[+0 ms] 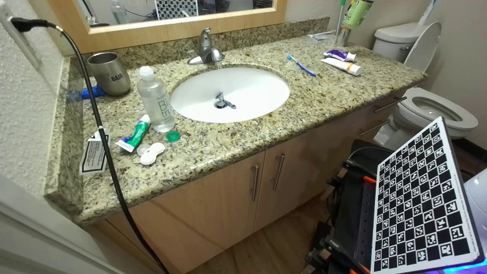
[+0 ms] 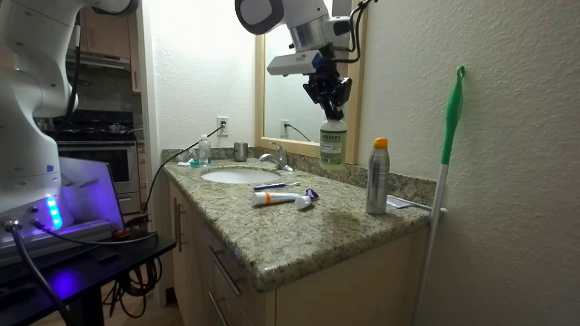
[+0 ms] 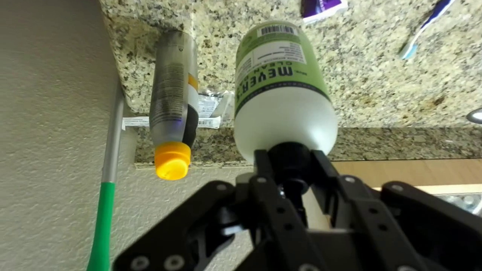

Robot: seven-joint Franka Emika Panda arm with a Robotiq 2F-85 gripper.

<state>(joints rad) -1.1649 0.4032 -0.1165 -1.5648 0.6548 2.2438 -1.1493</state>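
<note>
A soap bottle (image 3: 280, 82) with a green label hangs upright from my gripper (image 3: 290, 160), whose fingers press on its black cap from both sides. In an exterior view, the gripper (image 2: 334, 113) points down and the bottle (image 2: 333, 145) is held above the granite counter (image 2: 299, 240), near the mirror side. Only the lower part of the bottle (image 1: 357, 13) shows at the top right of an exterior view, with the gripper out of frame there. Closest to it stands a silver spray can (image 2: 378, 176) with an orange cap.
A green-handled pole (image 2: 446, 131) leans at the counter's end. Toothpaste tubes (image 1: 342, 66) and a blue toothbrush (image 1: 302, 67) lie beside the sink (image 1: 247, 91). Farther along are the faucet (image 1: 207, 49), a clear bottle (image 1: 156, 101), a metal mug (image 1: 110, 74) and a hanging black cord (image 1: 95, 110).
</note>
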